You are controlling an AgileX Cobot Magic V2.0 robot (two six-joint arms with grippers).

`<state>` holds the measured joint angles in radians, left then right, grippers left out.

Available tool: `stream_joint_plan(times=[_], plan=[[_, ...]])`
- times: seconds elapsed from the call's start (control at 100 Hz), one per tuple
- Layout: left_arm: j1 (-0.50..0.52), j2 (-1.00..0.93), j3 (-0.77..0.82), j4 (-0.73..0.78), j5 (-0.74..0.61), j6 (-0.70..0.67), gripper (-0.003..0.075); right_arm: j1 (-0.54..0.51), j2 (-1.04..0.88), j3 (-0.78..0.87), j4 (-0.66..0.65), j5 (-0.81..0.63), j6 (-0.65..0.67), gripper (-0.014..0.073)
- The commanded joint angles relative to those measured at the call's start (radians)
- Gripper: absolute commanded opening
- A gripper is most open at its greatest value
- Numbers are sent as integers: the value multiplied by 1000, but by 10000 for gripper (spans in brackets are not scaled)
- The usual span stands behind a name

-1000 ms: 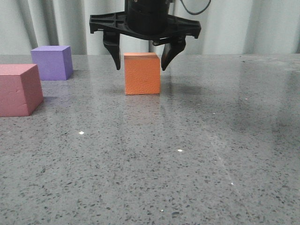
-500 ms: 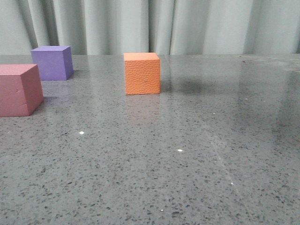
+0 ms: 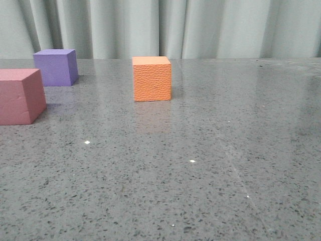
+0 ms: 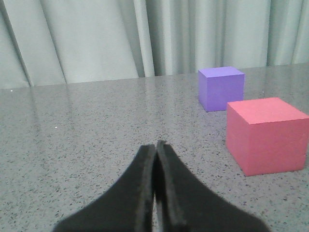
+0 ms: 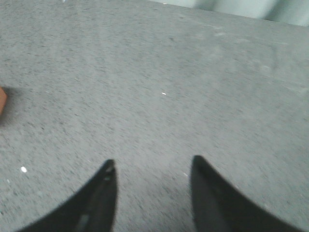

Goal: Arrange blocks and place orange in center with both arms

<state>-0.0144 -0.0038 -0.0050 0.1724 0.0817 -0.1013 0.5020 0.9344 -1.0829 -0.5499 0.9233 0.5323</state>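
The orange cube [image 3: 152, 79] stands alone on the grey table, in the middle of the front view. The purple cube [image 3: 55, 67] stands at the far left and the pink-red cube [image 3: 20, 96] nearer at the left edge. No gripper shows in the front view. In the left wrist view my left gripper [image 4: 156, 145] is shut and empty, low over the table, with the pink-red cube [image 4: 266, 135] and purple cube [image 4: 220, 88] beyond it to one side. My right gripper [image 5: 153, 165] is open and empty over bare table; a sliver of the orange cube [image 5: 2, 100] shows at the frame edge.
A pale pleated curtain [image 3: 165, 27] hangs behind the table's far edge. The speckled grey tabletop [image 3: 200, 165] stretches wide to the right and front of the orange cube.
Earlier an open gripper hung over the orange cube with a finger at each side. It has since gone out of the front view. The cubes have not moved.
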Motion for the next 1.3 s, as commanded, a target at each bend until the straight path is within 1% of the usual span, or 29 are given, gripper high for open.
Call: stream_joint_plan(times=[0.0, 0.12, 0.21, 0.31, 0.51, 0.88, 0.93, 0.99, 1.05, 1.1, 1.17, 1.29], plan=[[-1, -32, 54, -8, -76, -2, -19, -10, -154, 64, -58, -61, -14, 142], [-1, -32, 54, -8, -76, -2, -19, -10, -298, 150, -57, -62, -14, -73], [-1, -32, 54, -8, -76, -2, -19, -10, -369, 192, -56, -56, -14, -64], [-1, -32, 54, -8, -76, -2, -19, -10, -397, 221, -56, -42, -14, -67], [-1, -32, 54, -8, -76, -2, -19, -10, -398, 229, -50, 6, -14, -66], [-1, -32, 54, -8, -76, -2, -19, -10, -396, 240, -64, -6, -14, -66], [-1, -32, 54, -8, -76, -2, -19, -14, -410, 265, -63, -40, -16, -66], [-1, -32, 54, -8, -76, -2, -19, -36, -446, 317, -36, -117, -17, -66], [-1, -32, 54, -8, -76, -2, -19, -87, -486, 394, 9, -196, -26, -66], [-1, -32, 54, -8, -76, -2, -19, -141, -536, 464, 77, -279, -46, -66], [-1, -32, 54, -8, -76, -2, -19, -222, -611, 566, 174, -379, -107, -66], [-1, -32, 54, -8, -76, -2, -19, -328, -740, 728, 352, -555, -276, -67]])
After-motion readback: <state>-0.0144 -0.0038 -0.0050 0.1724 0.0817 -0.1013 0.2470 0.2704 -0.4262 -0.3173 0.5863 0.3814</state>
